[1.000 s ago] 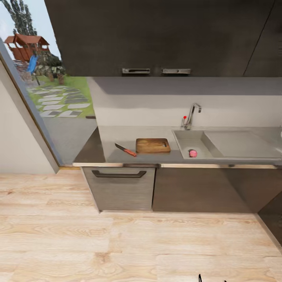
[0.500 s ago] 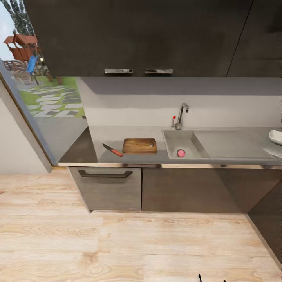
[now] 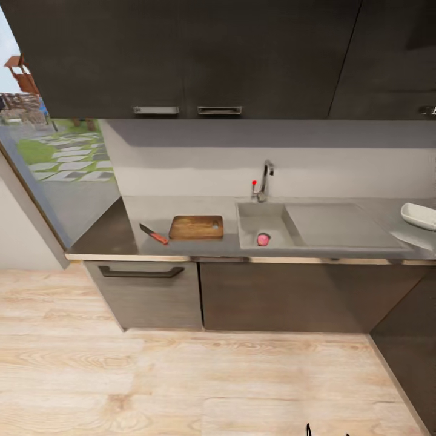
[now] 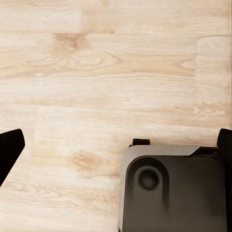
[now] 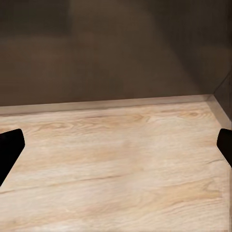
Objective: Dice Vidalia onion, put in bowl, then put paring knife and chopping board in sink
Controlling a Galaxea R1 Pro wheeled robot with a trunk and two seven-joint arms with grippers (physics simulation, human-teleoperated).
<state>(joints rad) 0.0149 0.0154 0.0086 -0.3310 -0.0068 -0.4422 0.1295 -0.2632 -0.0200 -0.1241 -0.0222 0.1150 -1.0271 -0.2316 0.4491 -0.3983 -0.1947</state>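
A small pink onion lies in the sink basin on the grey countertop. Left of the sink sits the wooden chopping board, and the red-handled paring knife lies just left of it. A white bowl stands on the counter at the far right. My left gripper is open over the wooden floor, above the robot's dark base. My right gripper is open too, facing the floor and the dark cabinet fronts, with nothing between its fingers.
Dark wall cabinets hang above the counter. A faucet stands behind the sink, with a drainboard to its right. A drawer with a handle sits under the knife. A glass door is at the left. Wooden floor lies between me and the counter.
The head view has swung to the right: counter, board, knife and sink have shifted left in the picture and the white bowl has come into view. The things themselves have not moved.
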